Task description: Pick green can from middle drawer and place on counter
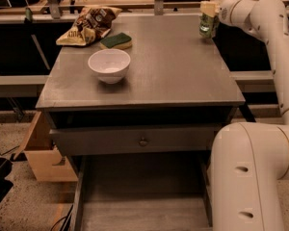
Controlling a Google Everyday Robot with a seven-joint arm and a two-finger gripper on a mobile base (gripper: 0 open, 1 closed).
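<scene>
The green can [208, 28] is held upright at the far right corner of the grey counter [173, 76]. My gripper [208, 9] comes in from the right and sits over the can's top, closed around it. The can's base looks level with the counter surface. The middle drawer [139, 211] is pulled out at the bottom of the view, and its flat grey bottom shows with nothing in it. My arm [274, 37] curves down the right side to my white body [250, 177].
A white bowl [109, 65] sits on the counter's left half, with a green-and-yellow sponge [116, 41] and a chip bag [88, 24] behind it. A drawer front with a round knob [143, 141] is above the open drawer. A cardboard box [43, 158] stands on the floor at left.
</scene>
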